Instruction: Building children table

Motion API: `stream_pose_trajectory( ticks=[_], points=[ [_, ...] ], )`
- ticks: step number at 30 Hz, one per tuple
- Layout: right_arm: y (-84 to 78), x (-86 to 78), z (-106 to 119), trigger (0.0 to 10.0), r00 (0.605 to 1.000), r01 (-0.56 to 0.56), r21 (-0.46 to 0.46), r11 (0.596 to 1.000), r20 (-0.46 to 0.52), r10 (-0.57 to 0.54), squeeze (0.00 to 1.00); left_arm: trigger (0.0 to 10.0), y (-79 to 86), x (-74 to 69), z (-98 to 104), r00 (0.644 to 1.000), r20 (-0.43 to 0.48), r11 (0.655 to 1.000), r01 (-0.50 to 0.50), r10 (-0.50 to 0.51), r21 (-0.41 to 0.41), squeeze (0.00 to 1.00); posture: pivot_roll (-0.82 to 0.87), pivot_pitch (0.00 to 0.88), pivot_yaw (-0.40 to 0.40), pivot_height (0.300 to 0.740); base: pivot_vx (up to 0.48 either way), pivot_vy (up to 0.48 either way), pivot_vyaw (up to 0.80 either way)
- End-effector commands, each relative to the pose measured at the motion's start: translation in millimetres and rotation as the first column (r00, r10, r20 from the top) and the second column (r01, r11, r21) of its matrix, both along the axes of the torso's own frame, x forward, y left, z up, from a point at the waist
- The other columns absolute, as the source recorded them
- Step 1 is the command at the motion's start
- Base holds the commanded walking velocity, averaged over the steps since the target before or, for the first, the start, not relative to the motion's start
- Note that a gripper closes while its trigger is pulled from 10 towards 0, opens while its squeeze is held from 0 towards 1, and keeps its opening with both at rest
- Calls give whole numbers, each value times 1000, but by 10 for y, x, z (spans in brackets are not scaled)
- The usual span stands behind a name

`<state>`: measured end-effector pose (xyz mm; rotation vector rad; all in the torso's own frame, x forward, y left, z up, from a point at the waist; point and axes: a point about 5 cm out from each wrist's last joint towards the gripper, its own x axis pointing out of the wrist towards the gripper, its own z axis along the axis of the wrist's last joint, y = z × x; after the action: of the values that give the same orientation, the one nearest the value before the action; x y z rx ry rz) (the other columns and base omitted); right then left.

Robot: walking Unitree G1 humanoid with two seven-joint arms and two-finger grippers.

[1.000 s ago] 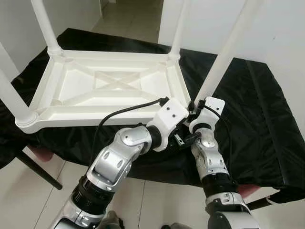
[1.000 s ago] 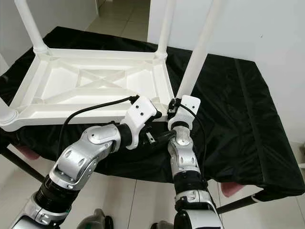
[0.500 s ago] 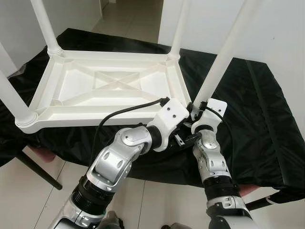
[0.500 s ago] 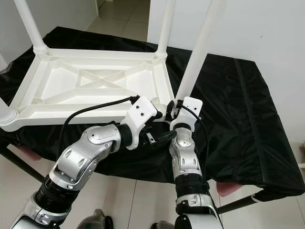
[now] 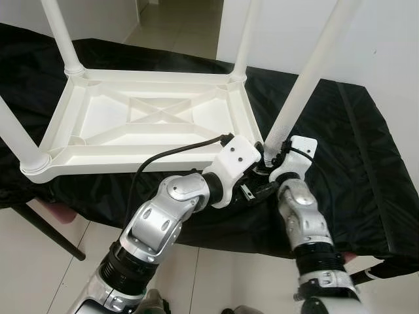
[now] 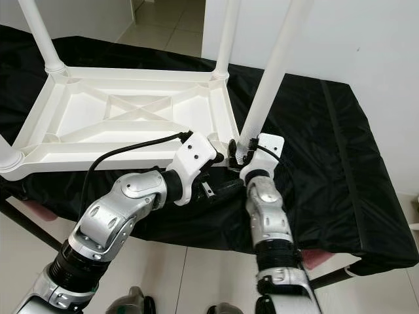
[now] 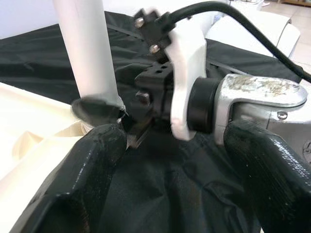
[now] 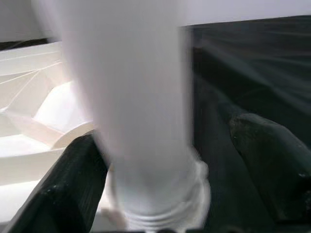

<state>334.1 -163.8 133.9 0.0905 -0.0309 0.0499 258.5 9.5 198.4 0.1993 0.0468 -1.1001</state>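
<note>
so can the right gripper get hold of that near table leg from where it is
Probably yes. The right gripper is open with the table leg already standing between its fingers, near the leg's base. The left gripper sits close beside it but isn't between them.

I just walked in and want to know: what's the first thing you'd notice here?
A white table lying upside down on a black cloth, its legs sticking straight up. At the corner nearest the robot, both silver arms crowd around one white leg: the right hand sits open on either side of its base, and the left hand is open just beside it.
</note>
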Motion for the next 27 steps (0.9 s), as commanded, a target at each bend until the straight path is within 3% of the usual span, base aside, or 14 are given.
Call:
stream_pose_trajectory(
  ticks=[1, 3, 11, 27],
  points=[
    [-52, 29, 5, 10000, 995, -96, -17, 995, -1, 96, 0, 10000, -4, -1, -13, 1000, -1, 1000, -25, 25, 2, 0, 44, 23, -61, 740, 0, 0, 0],
    [-119, 33, 44, 10000, 976, -216, -74, 974, 18, 218, 0, 10000, -4, 2, -12, 1000, -2, 1000, -24, 24, 0, 0, 43, 24, -60, 740, 0, 0, 0],
    [-282, 54, 58, 10000, 917, -395, -152, 906, -6, 399, 0, 10000, -2, 24, 1, 1000, 3, 1000, -21, 21, -1, 0, 37, 23, -51, 740, 0, 0, 0],
    [-417, 228, 61, 10000, 900, -434, -173, 884, -35, 435, 0, 10000, 19, 31, 14, 1000, 7, 1000, -20, 20, 6, 0, 50, 22, -40, 740, 0, 0, 0]
  ],
)
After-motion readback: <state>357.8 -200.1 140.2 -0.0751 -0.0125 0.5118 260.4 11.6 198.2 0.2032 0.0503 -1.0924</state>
